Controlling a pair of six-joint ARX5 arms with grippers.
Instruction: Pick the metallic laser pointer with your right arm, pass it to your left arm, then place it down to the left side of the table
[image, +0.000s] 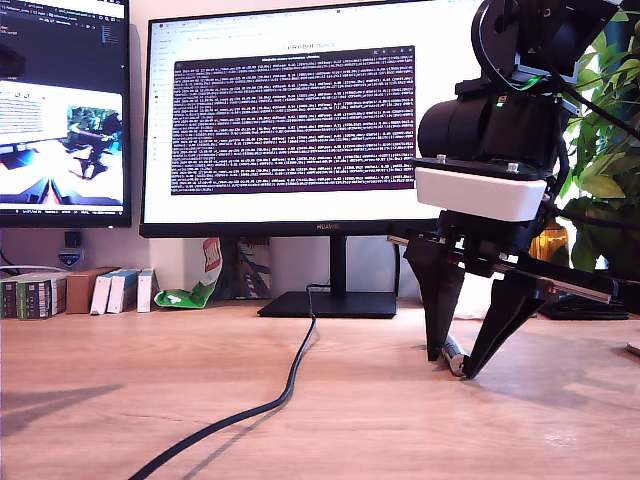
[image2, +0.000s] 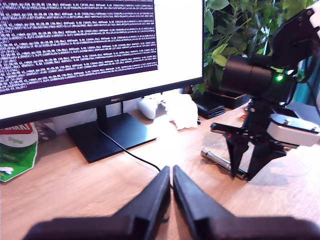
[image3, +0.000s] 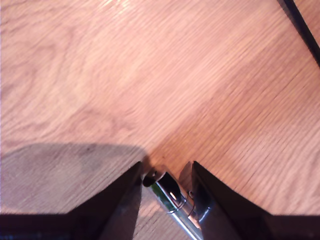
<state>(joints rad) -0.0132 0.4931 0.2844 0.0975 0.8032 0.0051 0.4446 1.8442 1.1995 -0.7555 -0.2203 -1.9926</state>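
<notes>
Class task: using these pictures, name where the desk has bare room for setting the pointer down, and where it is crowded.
Bare wood lies in front of the boxes, on the exterior view's left of the cable, and between the cable and my second claw. Crowded: the back edge by the monitor stand, and around the pointer under that claw.

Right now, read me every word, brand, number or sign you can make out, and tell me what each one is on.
"HUAWEI", small, on the bottom bezel of the big black-framed monitor; faint, so not certain.
Terminal text on that monitor's dark window: too small to read.
Second black-framed monitor at the exterior view's left: text blurred.
Small cardboard boxes and the green-and-white packet: print unreadable.
</notes>
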